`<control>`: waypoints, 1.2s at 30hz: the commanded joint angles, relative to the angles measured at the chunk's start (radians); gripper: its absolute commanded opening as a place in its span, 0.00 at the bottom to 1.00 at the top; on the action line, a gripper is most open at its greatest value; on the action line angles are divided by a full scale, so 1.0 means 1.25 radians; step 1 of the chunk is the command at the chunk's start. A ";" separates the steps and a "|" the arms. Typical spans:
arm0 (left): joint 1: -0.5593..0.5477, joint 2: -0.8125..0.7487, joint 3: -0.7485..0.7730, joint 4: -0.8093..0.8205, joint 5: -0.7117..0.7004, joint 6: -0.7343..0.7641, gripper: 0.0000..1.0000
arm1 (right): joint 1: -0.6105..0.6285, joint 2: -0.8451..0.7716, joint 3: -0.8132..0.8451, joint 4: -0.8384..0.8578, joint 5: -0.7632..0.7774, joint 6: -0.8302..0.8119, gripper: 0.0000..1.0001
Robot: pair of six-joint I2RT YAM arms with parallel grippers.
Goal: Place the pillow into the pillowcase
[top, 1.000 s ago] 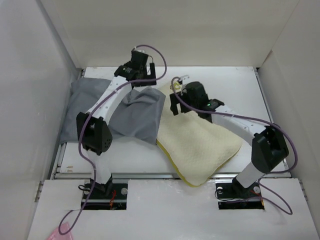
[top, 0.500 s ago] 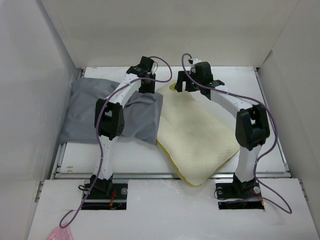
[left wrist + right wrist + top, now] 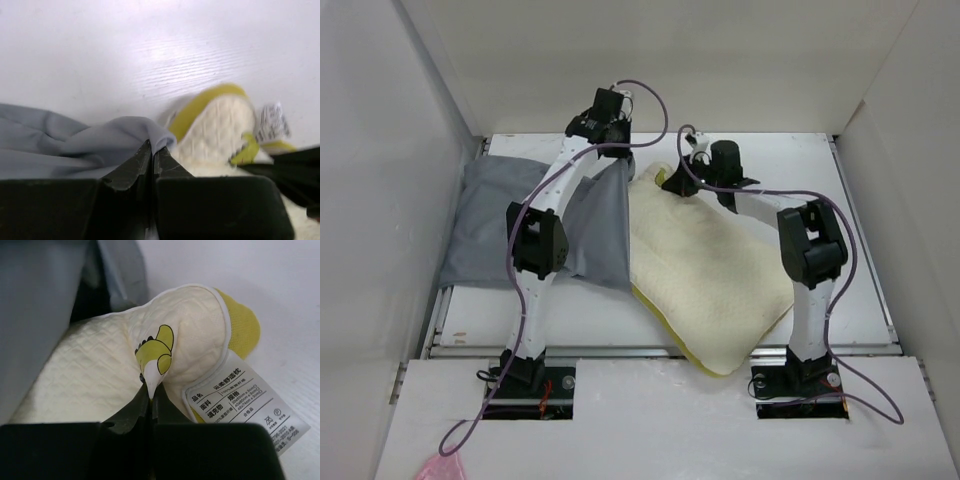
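The grey pillowcase (image 3: 510, 215) lies wrinkled at the left of the table. My left gripper (image 3: 616, 128) is shut on its far right edge and holds that edge lifted; the pinched grey fold (image 3: 150, 135) sits between the jaws. The cream pillow (image 3: 710, 270) lies diagonally beside it, its far corner (image 3: 190, 325) next to the raised pillowcase edge. My right gripper (image 3: 692, 168) is shut on the pillow's small yellow emblem (image 3: 157, 352) at that corner. A white printed tag (image 3: 240, 400) hangs beside the emblem. The yellow edge (image 3: 200, 102) of the pillow shows past the grey fold.
White walls enclose the table on the left, back and right. The raised white ledge (image 3: 650, 410) with both arm bases runs along the near edge. A pink scrap (image 3: 440, 467) lies at the bottom left, off the table.
Both arms reached to the far side of the table and both grippers went from open to shut. The left took the pillowcase edge and lifted it; the right took the pillow's emblem.
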 commanded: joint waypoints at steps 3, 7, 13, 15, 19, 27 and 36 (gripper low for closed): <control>-0.023 -0.053 0.053 0.050 0.051 0.028 0.00 | 0.039 -0.153 -0.140 0.185 -0.255 -0.069 0.00; -0.057 -0.061 0.080 0.058 0.041 0.039 0.00 | 0.112 -0.186 -0.188 0.229 -0.237 -0.105 0.00; -0.088 -0.061 0.088 0.049 -0.029 0.004 0.00 | 0.137 -0.235 -0.215 0.236 -0.196 -0.116 0.00; -0.088 -0.061 0.088 0.041 -0.046 -0.003 0.00 | 0.145 -0.294 -0.266 0.237 -0.159 -0.116 0.00; -0.088 -0.061 0.095 0.030 -0.106 -0.029 0.00 | 0.145 -0.397 -0.342 0.218 -0.106 -0.136 0.00; -0.162 -0.095 0.111 0.038 -0.030 0.004 0.00 | 0.186 -0.259 -0.222 0.162 -0.086 -0.137 0.00; -0.228 -0.243 -0.025 0.082 -0.007 0.004 0.00 | 0.116 -0.069 -0.175 0.387 0.013 0.169 0.00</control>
